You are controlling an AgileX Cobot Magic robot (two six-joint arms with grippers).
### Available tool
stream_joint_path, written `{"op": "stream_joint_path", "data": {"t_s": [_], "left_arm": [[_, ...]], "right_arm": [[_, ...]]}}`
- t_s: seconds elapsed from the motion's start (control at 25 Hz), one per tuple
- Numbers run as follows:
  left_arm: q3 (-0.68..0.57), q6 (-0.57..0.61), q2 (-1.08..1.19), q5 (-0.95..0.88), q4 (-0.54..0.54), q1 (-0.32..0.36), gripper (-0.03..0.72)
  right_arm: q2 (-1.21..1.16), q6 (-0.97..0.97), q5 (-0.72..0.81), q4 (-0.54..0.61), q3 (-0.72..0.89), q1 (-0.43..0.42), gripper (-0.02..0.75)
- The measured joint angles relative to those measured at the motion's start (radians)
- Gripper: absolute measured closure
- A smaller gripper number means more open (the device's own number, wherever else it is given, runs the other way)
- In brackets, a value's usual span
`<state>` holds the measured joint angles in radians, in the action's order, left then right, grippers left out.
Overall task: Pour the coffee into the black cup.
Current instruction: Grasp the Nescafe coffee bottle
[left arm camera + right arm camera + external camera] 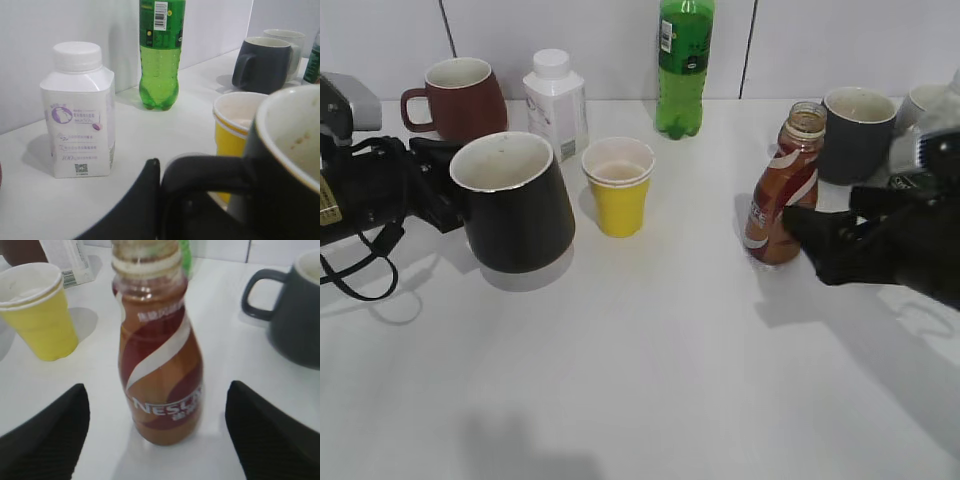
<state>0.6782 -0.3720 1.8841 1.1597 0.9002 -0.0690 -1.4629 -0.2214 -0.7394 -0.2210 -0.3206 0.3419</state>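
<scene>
The black cup (pixel 515 205) is glossy with a pale inside and is held a little above the table at the left, tilted. My left gripper (pixel 438 190) is shut on its loop handle (pixel 200 172); one finger shows against the handle in the left wrist view. The coffee bottle (pixel 783 187), brown with a white swirl and no cap, stands upright at the right. My right gripper (pixel 810 232) is open just right of its base. In the right wrist view the bottle (pixel 160 355) stands between and beyond the two spread fingers (pixel 157 410), untouched.
A yellow paper cup (pixel 619 185) stands between cup and bottle. A white capped milk bottle (pixel 556 103), a maroon mug (pixel 458 97) and a green soda bottle (pixel 684 65) stand along the back wall. A dark grey mug (pixel 856 132) stands behind the coffee bottle.
</scene>
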Motion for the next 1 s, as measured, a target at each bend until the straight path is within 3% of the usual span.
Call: {"op": "stream_joint_path", "data": {"t_s": [0.28,0.72,1.0], "left_arm": [[0.000,0.000,0.000,0.000,0.002,0.000,0.649],[0.000,0.000,0.000,0.000,0.003,0.000,0.649],[0.000,-0.001,0.000,0.000,0.003,0.000,0.649]], "right_arm": [[-0.225,0.041,-0.210,-0.002,-0.005,0.000,0.073],[-0.406,0.061,-0.300,0.025,-0.152,0.000,0.076],[-0.422,0.062,-0.307,0.027,-0.168,0.000,0.193]]}}
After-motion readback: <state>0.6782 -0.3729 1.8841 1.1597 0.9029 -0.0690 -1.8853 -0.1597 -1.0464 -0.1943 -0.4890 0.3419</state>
